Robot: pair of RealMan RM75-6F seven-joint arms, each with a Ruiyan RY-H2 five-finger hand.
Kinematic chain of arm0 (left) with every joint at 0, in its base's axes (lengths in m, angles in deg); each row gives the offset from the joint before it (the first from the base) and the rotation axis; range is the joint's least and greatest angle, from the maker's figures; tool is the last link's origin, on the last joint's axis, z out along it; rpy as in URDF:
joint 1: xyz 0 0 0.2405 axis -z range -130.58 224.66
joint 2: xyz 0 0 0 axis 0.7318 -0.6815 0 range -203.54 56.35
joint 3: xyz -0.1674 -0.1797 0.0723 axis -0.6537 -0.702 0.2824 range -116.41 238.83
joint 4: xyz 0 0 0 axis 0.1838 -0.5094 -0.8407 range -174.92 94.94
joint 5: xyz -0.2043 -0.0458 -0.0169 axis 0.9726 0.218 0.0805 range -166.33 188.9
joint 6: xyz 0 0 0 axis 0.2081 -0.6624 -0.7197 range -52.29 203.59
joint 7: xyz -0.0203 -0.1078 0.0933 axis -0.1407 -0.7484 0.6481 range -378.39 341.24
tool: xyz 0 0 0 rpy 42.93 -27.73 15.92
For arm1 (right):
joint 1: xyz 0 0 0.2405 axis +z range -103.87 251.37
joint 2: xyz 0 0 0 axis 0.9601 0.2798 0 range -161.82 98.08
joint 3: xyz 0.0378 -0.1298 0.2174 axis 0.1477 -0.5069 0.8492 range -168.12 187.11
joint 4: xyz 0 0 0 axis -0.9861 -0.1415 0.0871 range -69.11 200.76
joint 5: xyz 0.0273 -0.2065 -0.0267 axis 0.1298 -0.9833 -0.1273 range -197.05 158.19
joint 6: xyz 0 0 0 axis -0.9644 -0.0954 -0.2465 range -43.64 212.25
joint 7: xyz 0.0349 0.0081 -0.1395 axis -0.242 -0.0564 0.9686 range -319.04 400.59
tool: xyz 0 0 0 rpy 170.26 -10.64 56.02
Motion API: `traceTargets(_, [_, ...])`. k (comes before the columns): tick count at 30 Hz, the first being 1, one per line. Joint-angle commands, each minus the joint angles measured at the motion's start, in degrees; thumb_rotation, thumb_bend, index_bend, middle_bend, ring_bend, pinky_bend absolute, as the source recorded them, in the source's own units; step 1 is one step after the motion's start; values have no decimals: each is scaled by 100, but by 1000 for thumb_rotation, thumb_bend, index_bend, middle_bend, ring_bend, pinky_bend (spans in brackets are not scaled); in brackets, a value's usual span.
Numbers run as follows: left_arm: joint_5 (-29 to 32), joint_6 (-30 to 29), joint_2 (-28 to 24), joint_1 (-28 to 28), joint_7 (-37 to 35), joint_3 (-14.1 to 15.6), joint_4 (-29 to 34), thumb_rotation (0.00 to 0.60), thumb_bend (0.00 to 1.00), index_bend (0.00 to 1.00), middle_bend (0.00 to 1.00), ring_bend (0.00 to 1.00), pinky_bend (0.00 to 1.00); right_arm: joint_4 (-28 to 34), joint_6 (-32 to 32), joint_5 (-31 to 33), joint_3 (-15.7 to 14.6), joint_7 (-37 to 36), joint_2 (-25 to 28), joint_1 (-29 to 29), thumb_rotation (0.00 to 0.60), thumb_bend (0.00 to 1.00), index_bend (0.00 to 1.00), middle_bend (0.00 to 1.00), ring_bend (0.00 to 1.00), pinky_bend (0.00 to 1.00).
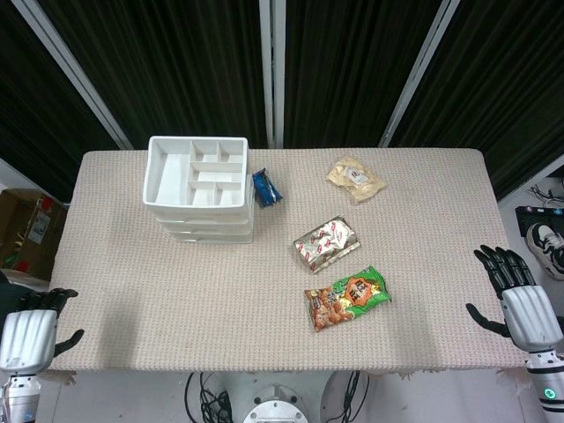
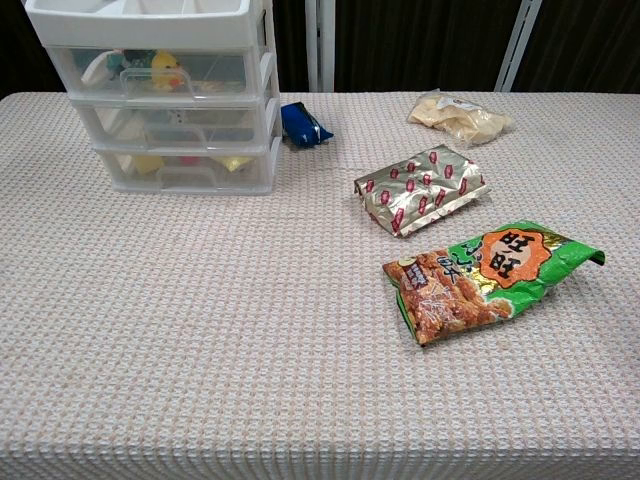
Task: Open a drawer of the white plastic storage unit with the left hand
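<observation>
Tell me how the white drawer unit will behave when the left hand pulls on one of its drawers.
The white plastic storage unit looks light: thin clear drawers holding only a few small toys. It sits loose on the woven tablecloth, so it may slide forward rather than open. It is squat for its base, so a pull on the top drawer is unlikely to tip it.

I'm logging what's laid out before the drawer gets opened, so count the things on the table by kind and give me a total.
Storage units: 1, the white plastic storage unit
Snack packets: 4, the blue packet, pale packet, silver packet and green packet
Total: 5
</observation>
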Motion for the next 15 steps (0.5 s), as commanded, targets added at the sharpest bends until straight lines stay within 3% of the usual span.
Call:
traceTargets(1, [68,63,11,24,0,-25,13,600,117,331,346,341,280,26,83,46,36,48,-31,40,600,189,0,66,0,0])
traceTargets(11, [125,302,162,292,-140,-229,104,600,114,332,358,343,288,32,-59,29,134,-55,-25,-3,600,189,0,74,0,0])
traceTargets(15, [80,744,379,697,-535,-399,188,600,117,331,373,355,360,93,-278,-23,244,6,47,-32,600,189,0,84,0,0])
